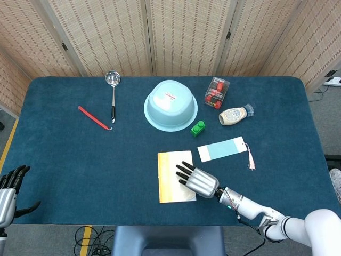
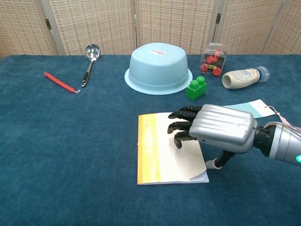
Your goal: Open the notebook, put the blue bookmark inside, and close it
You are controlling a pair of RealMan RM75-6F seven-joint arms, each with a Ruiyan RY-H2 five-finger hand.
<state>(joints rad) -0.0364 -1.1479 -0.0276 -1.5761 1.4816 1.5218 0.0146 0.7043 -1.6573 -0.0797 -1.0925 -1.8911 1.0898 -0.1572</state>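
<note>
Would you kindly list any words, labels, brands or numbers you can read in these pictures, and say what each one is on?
No text is legible in either view.
Upturned blue bowl: red and white sticker on its base, too small to read.
Squeeze bottle: label print blurred.
Clear box of red items: yellow label, unreadable.
Notebook: faint marks on the orange strip, unreadable.
</note>
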